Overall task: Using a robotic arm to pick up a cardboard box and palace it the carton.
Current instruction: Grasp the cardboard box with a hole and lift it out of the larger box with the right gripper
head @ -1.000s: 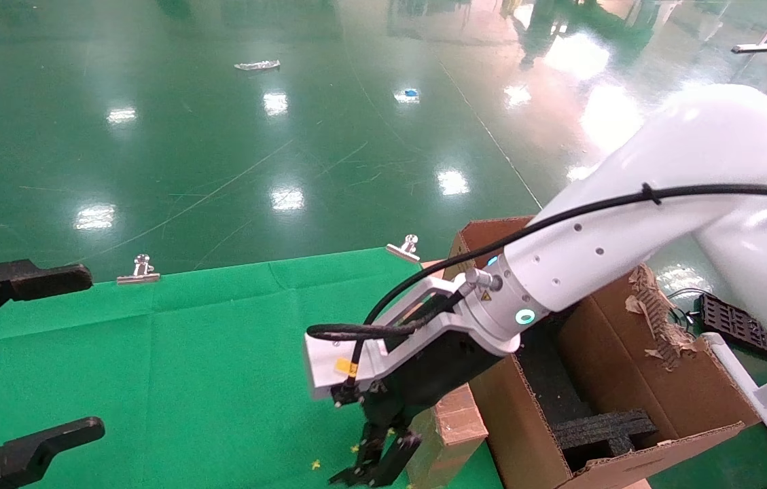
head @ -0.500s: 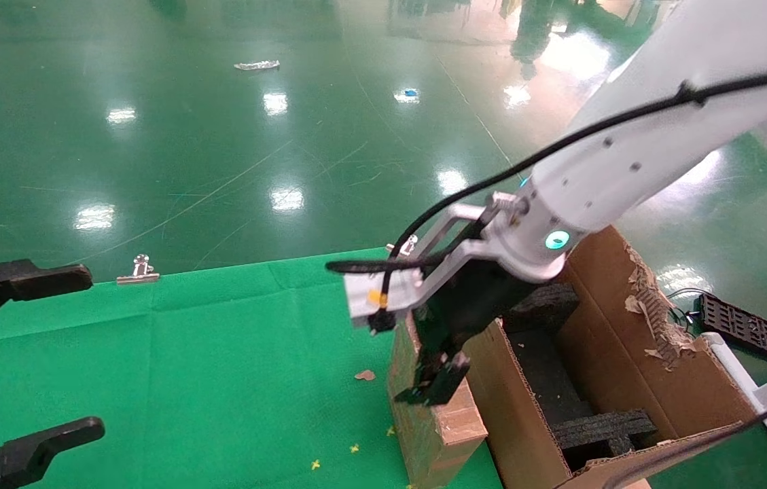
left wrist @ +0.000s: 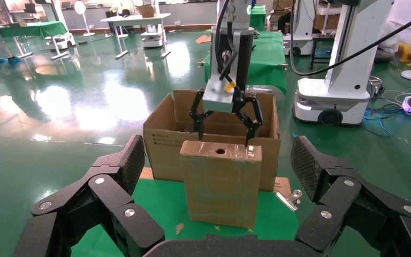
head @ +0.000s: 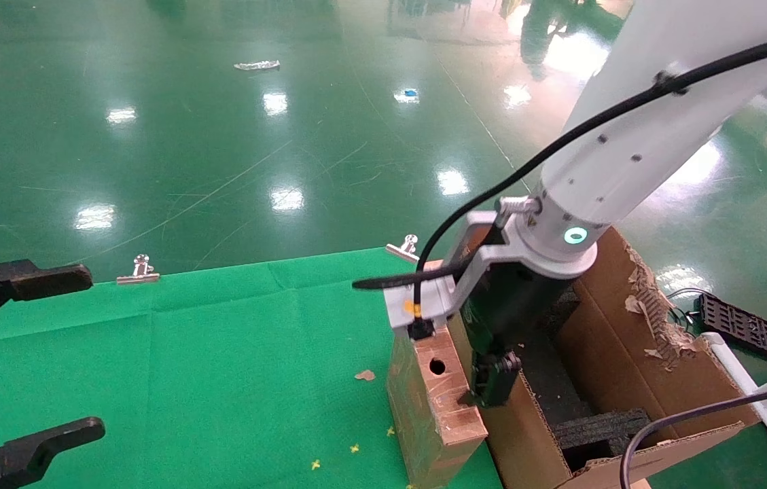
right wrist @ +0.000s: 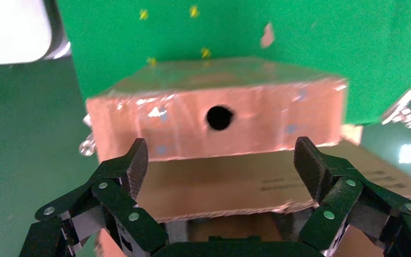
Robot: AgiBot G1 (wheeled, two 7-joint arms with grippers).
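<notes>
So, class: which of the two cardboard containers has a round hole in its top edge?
The small slim box, standing upright on the green cloth beside the carton. The carton is larger, open-topped, with flaps.

The room is bright, lit from lamps overhead. The shiny green floor (head: 220, 136) shows white spots of glare and soft pink patches. The green cloth on the tabletop (head: 220, 353) looks flat and even, with hardly any shadow. The tape on the cardboard box (right wrist: 219, 115) gleams, and the box looks a little blurry up close.
</notes>
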